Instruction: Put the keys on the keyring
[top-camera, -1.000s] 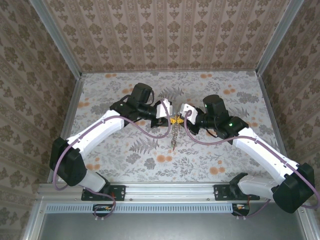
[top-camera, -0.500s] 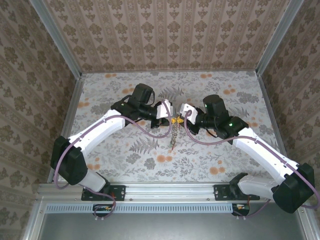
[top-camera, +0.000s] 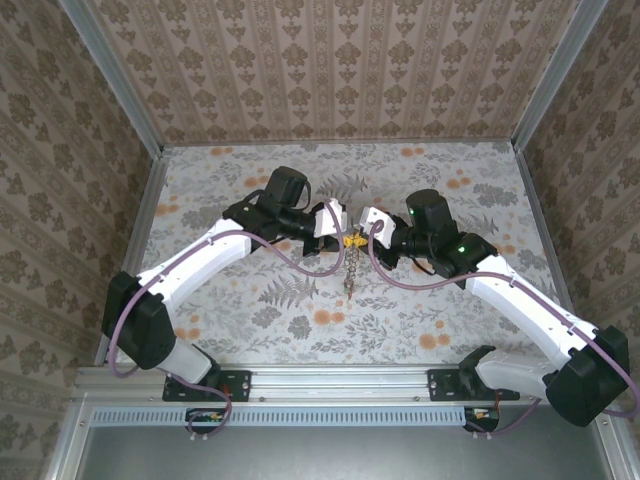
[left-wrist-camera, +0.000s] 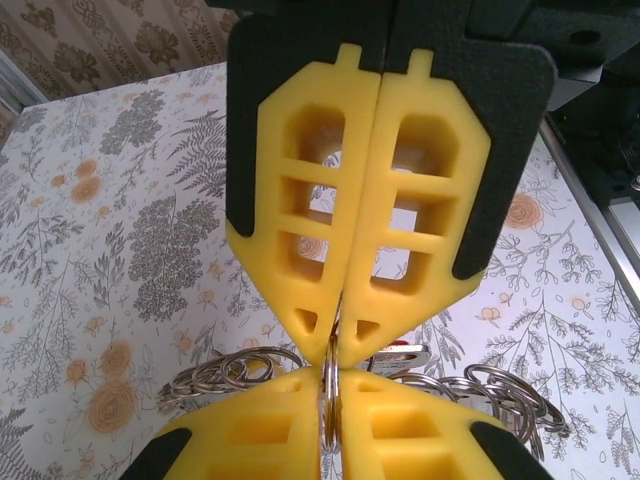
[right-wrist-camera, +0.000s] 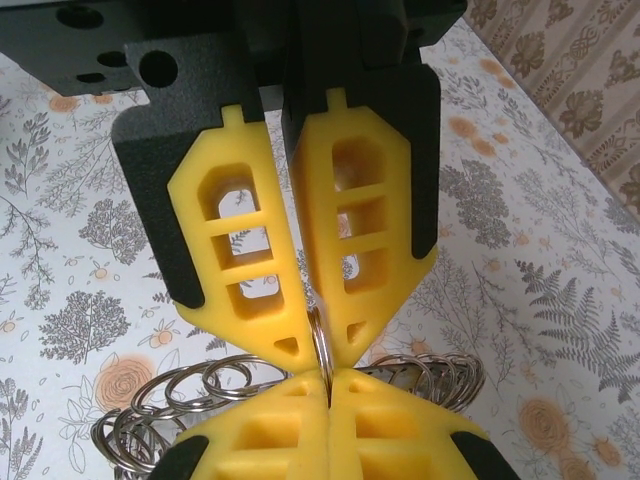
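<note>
Your left pincer (left-wrist-camera: 333, 342) and right pincer (right-wrist-camera: 319, 347) met tip to tip above the table (top-camera: 430, 310). Each was squeezed shut on a thin ring of the keyring (top-camera: 349, 272), right where the tips touched. The rest of its linked rings hung down just below both pincers.
</note>
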